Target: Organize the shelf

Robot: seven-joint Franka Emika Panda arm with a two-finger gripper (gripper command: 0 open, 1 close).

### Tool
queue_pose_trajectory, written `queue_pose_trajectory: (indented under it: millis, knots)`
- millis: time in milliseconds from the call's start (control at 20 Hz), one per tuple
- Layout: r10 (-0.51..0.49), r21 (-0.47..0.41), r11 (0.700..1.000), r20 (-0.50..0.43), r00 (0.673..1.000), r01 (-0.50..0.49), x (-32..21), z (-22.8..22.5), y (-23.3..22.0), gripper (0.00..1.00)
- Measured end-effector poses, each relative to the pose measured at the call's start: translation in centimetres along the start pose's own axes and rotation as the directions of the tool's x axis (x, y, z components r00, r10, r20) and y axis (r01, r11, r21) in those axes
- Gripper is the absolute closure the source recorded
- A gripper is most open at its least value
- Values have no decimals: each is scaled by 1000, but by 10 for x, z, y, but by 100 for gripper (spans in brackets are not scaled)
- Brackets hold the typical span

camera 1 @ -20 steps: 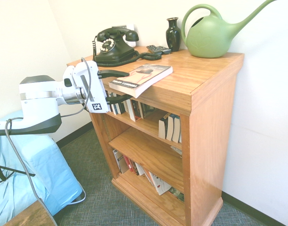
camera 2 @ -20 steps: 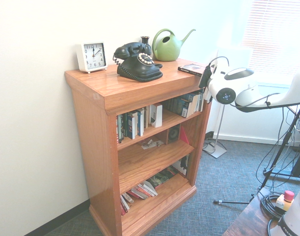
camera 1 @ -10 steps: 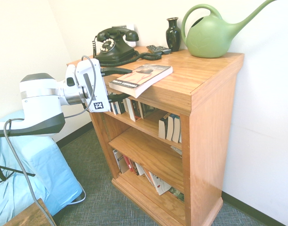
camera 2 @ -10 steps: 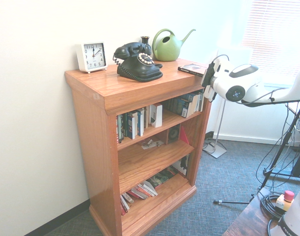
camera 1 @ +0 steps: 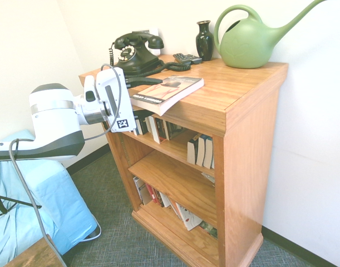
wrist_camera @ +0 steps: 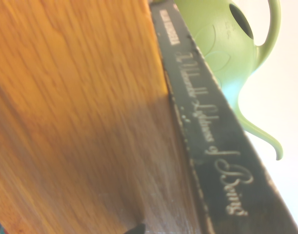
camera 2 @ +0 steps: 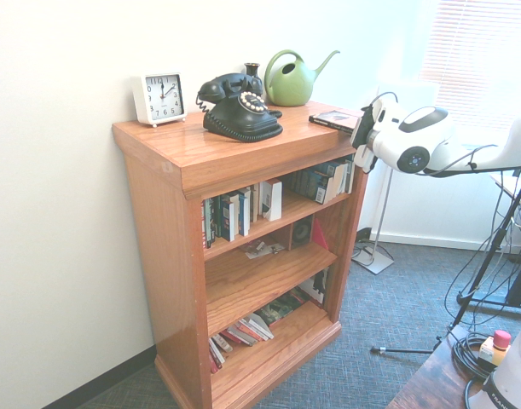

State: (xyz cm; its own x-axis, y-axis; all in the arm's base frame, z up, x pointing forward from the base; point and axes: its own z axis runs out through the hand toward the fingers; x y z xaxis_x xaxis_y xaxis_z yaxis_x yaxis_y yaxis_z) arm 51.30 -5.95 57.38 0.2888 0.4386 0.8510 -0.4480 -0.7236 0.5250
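The shelf (camera 1: 236, 94) is an orange-brown bookcase, also seen in the second exterior view as the shelf (camera 2: 209, 158). A paperback book (camera 1: 168, 90) lies flat on its top and overhangs the front edge; the book (camera 2: 332, 120) sits at the near edge there. My gripper (camera 1: 149, 98) comes in level from the left and is open. One dark finger (camera 1: 144, 81) reaches over the book's end, the other sits under the overhanging top. The gripper (camera 2: 360, 141) is at that edge. The wrist view shows the book's dark spine (wrist_camera: 212, 146) against the wood edge (wrist_camera: 80, 122).
On top stand a black rotary phone (camera 1: 135, 53), a dark vase (camera 1: 204, 40), a remote (camera 1: 186, 58), a green watering can (camera 1: 250, 39) and a white clock (camera 2: 159, 98). Books (camera 1: 200, 150) stand and lean on the inner shelves. A blue-covered object (camera 1: 30, 211) lies below the arm.
The arm has risen a little and moved toward the shelf, so the open fingers now reach further around the book's end and the top's edge.
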Motion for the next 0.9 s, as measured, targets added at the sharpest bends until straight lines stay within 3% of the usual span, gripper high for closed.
queue_pose_trajectory:
  millis: [900]
  knots:
    - [4,8,1000,2,1000,-4,0,-1,-8,100]
